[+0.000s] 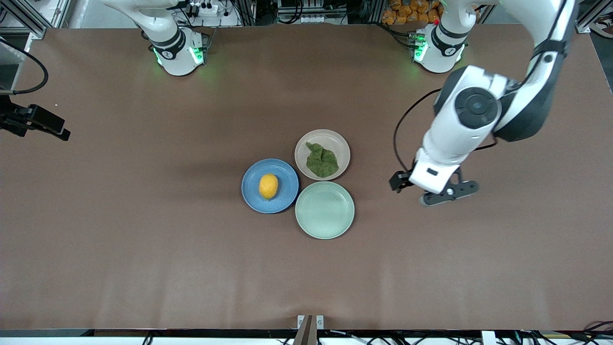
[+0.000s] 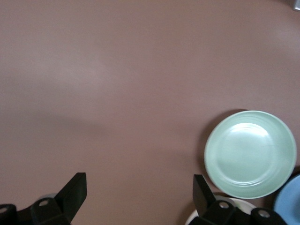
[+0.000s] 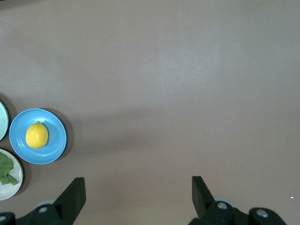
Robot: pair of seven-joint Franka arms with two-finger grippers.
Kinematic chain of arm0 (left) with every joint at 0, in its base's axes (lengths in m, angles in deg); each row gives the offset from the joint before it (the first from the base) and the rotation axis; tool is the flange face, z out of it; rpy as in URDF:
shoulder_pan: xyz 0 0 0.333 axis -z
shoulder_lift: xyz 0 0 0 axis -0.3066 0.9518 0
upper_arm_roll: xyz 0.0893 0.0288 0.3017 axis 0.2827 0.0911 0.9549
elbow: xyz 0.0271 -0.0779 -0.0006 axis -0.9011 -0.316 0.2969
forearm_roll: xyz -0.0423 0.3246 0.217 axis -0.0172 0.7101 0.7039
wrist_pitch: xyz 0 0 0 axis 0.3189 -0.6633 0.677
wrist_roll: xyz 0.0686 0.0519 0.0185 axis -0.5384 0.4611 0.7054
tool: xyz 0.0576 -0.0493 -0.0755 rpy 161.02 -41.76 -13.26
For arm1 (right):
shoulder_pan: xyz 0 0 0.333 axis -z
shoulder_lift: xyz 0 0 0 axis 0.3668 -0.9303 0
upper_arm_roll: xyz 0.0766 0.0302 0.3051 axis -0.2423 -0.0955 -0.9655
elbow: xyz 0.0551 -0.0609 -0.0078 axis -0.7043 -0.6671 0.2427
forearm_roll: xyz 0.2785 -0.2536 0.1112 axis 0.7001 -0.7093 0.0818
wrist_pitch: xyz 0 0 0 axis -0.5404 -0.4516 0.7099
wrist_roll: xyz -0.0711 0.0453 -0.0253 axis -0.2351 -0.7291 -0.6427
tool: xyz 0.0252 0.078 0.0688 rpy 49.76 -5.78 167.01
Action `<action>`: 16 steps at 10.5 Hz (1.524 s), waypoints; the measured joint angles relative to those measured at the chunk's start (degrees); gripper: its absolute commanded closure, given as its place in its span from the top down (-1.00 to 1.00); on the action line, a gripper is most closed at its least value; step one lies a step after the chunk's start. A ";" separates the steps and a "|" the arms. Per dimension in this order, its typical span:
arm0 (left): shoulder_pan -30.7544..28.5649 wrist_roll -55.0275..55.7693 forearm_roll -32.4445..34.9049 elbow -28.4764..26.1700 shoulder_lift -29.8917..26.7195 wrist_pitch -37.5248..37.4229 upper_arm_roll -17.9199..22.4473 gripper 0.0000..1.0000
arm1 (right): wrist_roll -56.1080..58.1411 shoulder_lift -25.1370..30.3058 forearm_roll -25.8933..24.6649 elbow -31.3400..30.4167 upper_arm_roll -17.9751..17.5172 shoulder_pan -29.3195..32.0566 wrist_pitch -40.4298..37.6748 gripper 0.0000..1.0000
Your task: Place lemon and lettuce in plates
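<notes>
The lemon (image 1: 268, 186) lies on the blue plate (image 1: 286, 178) in the middle of the table. The lettuce (image 1: 321, 160) lies flat in the beige-pink plate (image 1: 340, 143), which touches the blue plate and is farther from the front camera. My left gripper (image 1: 433, 191) is open and empty, at mid-height over bare table toward the left arm's end, beside the plates. Its wrist view shows its open gripper (image 2: 139, 180) over bare table. My right gripper (image 3: 136, 183) is open and empty, high over bare table. Its view shows the lemon (image 3: 36, 135), blue plate (image 3: 56, 136) and lettuce (image 3: 4, 168).
An empty mint-green plate (image 1: 324, 210) sits nearest the front camera, touching the other two plates; it also shows in the left wrist view (image 2: 251, 153). My right gripper juts in at the right arm's end of the table.
</notes>
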 measured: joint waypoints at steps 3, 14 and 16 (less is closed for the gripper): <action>-1.89 -14.78 -2.06 -0.01 -5.64 -6.50 5.55 1.00 | 0.90 -0.16 -4.29 -0.33 -0.14 -0.47 0.25 1.00; -4.14 -26.17 -9.40 5.93 -14.94 -23.83 12.41 1.00 | 1.57 0.09 -4.88 -0.32 -1.25 -0.93 -3.71 1.00; -4.23 -26.22 -10.41 5.93 -14.99 -23.83 13.61 1.00 | 1.57 0.09 -4.86 -0.32 -1.25 -0.93 -3.71 1.00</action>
